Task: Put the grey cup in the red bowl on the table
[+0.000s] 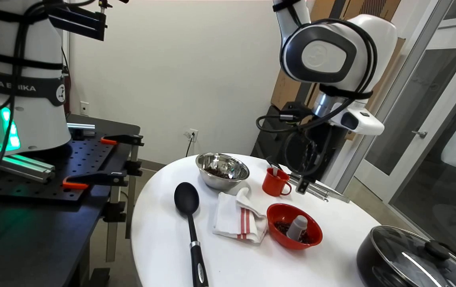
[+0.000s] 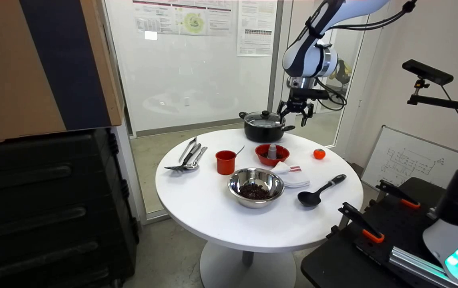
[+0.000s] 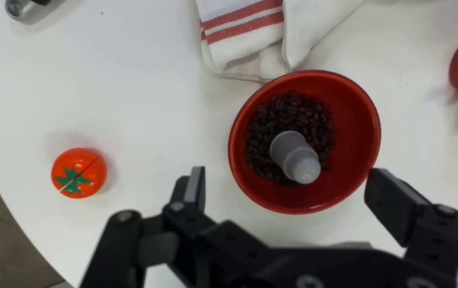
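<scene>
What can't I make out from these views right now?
Inside of the grey cup: hidden under the upturned cup in all three views.
Contents of the black pot: masked by the reflective lid in both exterior views.
Floor of the red mug: hidden by its walls in both exterior views, cropped by the wrist view's right edge.
Writing on the whiteboard: too small to read in an exterior view.

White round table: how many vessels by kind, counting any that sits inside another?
Bowls: 2 (red bowl, steel bowl)
Mugs: 1 (red mug)
Cups: 1 (grey cup, inside the red bowl)
Pots: 1 (lidded black pot)
Total: 5
</scene>
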